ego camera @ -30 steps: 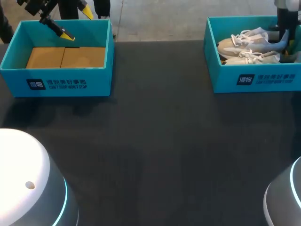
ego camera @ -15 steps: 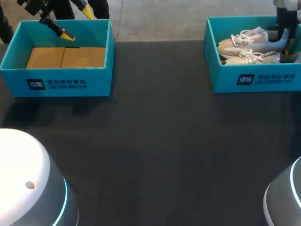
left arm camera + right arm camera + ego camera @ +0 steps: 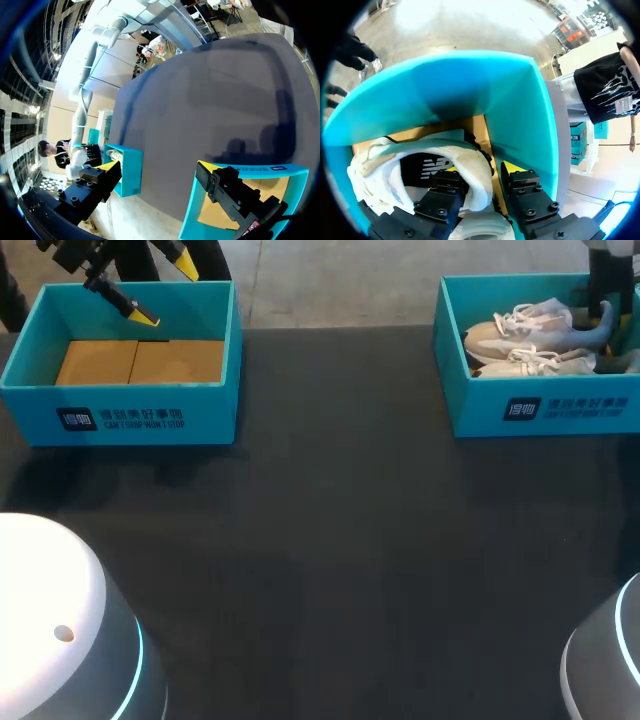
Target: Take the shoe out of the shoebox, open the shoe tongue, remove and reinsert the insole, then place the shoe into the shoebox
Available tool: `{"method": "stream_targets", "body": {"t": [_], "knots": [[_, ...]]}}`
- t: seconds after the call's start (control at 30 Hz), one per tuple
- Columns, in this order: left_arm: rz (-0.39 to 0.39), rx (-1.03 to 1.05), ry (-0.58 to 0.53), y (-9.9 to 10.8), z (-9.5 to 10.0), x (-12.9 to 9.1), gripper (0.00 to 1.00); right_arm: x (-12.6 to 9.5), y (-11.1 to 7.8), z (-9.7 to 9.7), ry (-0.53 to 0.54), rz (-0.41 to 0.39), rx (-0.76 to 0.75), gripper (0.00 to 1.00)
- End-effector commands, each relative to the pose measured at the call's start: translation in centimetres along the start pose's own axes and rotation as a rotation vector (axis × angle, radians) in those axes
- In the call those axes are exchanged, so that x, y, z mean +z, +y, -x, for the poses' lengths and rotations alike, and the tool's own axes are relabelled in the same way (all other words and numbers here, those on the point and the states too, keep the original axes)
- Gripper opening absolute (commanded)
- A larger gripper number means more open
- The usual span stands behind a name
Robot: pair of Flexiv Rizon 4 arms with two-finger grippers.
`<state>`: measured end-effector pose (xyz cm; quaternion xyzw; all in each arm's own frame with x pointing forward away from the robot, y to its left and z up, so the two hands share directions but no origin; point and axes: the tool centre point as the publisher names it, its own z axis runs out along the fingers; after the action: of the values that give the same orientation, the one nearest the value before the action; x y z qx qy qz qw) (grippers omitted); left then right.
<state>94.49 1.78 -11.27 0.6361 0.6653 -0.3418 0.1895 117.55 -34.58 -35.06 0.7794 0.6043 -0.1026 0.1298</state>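
A pale lace-up shoe (image 3: 525, 328) lies on its side in the teal shoebox (image 3: 540, 410) at the far right of the dark counter (image 3: 340, 540), with a second shoe (image 3: 535, 362) just beside it, nearer the box's front wall. The right hand (image 3: 481, 169) reaches down into the box at the shoe's heel. One finger is inside the padded collar and the other outside it, so the hand appears to be letting go of the back of the heel. The left hand (image 3: 165, 288) hangs above the back wall of a second teal box (image 3: 120, 420) at the far left, its fingers spread wide and holding nothing; that box shows only a brown cardboard floor.

Releasing the shoe into the box looks like the step in hand. The shoe is probably light, with a soft fabric upper that gives under pressure and a firmer sole and heel. The heel collar is the sensible place to take hold: it is stiff enough to carry the shoe's weight without folding. Hung from the heel, the toe will likely droop, and the loose white laces could snag on the neighbouring shoe or the box rim. The tongue and insole are thin and floppy, so each probably needs a fingertip pinch at its edge while the other hand steadies the shoe.
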Motion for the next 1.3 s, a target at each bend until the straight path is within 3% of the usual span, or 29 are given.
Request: {"method": "stream_targets", "body": {"t": [0.03,0.4,0.77,1.1,1.3], "knots": [[0.004,0.001,0.002,-0.1,0.0,0.0,1.00,-1.6,-0.5,0.1,-0.001,0.019,0.003,0.40],[0.004,0.001,0.002,-0.1,0.0,0.0,1.00,-5.1,-0.9,0.4,-0.007,0.069,0.014,0.40],[0.004,0.001,0.002,-0.1,0.0,0.0,1.00,-9.6,-1.7,0.4,0.083,0.146,0.033,0.42],[0.004,0.001,0.002,-0.1,0.0,0.0,1.00,-12.6,-3.7,-0.5,0.132,0.198,-0.015,0.45],[0.004,0.001,0.002,-0.1,0.0,0.0,1.00,-13.4,-5.1,-0.9,0.148,0.208,-0.049,0.45]]}}
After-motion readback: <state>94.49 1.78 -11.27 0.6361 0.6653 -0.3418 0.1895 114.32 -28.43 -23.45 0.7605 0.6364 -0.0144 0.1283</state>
